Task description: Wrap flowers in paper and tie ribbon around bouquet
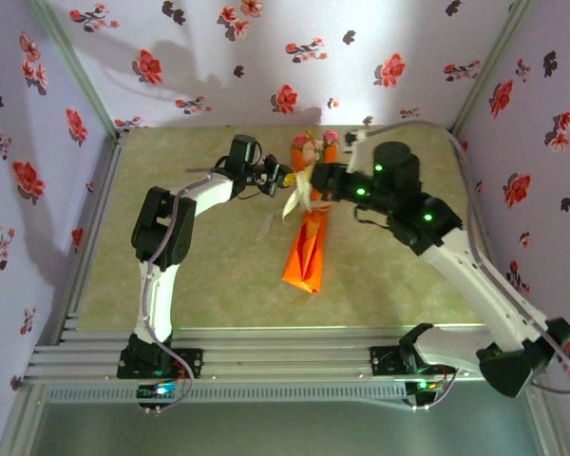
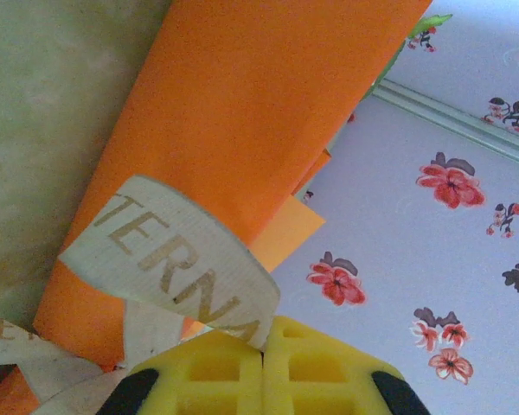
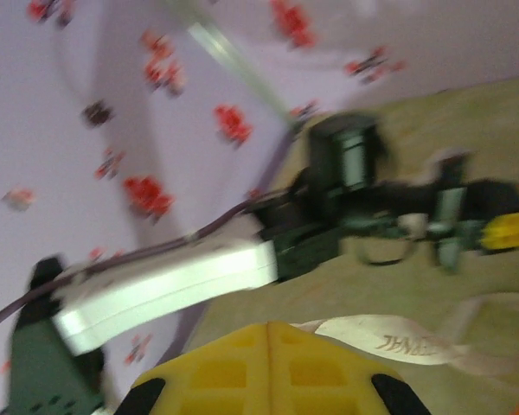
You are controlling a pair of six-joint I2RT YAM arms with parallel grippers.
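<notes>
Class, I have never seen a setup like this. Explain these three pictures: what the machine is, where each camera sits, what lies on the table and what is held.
Two robot arms are bolted at a table's near edge. One camera looks down from above; the other two ride on the wrists, so yellow fingers fill the bottom. An orange paper cone of flowers lies between the arms. The left claw is shut on the cream ribbon draped over the cone. The right claw is shut too, ribbon beside it; the blur hides whether it grips.
</notes>
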